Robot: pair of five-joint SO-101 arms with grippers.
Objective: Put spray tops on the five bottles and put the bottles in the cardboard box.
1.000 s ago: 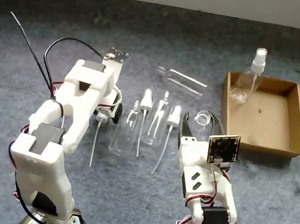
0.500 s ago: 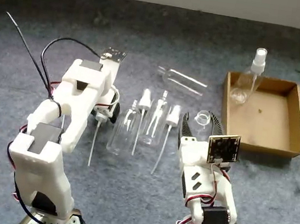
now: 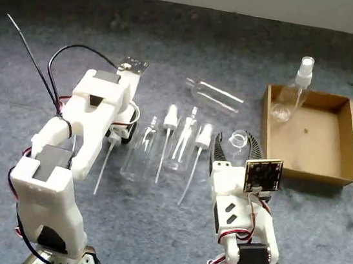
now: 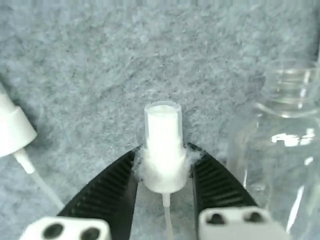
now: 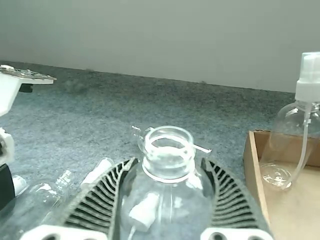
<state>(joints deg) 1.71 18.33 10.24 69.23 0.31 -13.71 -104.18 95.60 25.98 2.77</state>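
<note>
White spray top [image 4: 162, 150] is clenched in your left jaws, an uncapped bottle [image 5: 167, 165] in your right jaws. Next, thread its tube into that neck.

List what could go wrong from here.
1. The left gripper holds a spray top whose long thin tube could miss or bend against the narrow neck of the open bottle in the right gripper.
2. Carried across, that tube might snag the loose bottles lying between the arms.
3. The capped bottle leans on the cardboard box wall and may topple out.
</note>
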